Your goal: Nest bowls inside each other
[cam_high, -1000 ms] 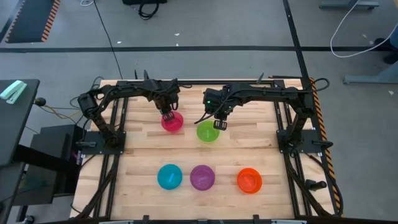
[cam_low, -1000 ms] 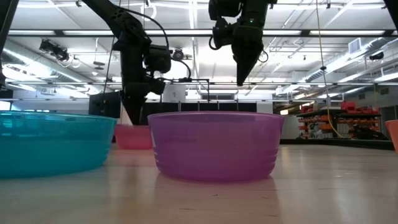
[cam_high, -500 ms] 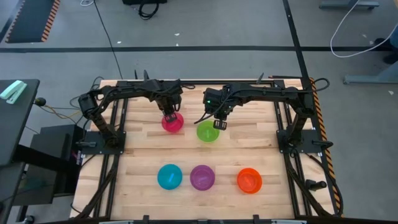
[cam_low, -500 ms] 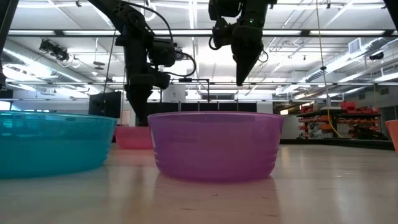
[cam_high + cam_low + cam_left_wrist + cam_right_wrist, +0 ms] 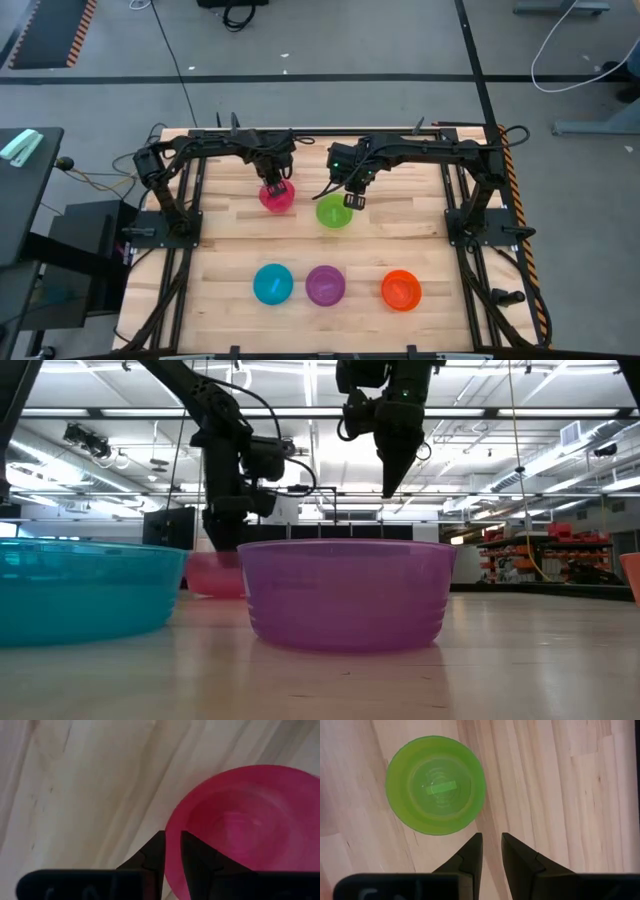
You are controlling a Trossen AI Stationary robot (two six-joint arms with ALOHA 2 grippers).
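High view: left gripper (image 5: 273,183) at pink bowl (image 5: 279,198) rim, nearly closed; green bowl (image 5: 334,211) beside it, under narrowly open, empty right gripper (image 5: 353,199).

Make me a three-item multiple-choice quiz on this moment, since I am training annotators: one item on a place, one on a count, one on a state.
1. Which bowl lies between the blue bowl and the orange bowl?
A. purple
B. green
C. pink

2. How many bowls show on the table?
A. three
B. five
C. six

3. How does the left gripper stand?
A. wide open above the green bowl
B. nearly closed at the pink bowl's rim
C. parked off the table

Key: 1 A, the purple bowl sits mid-row in the high view. 2 B, add the pink bowl and green bowl; no yellow shows. 3 B, the left wrist view shows a finger either side of the rim; the right gripper hangs near the green bowl.
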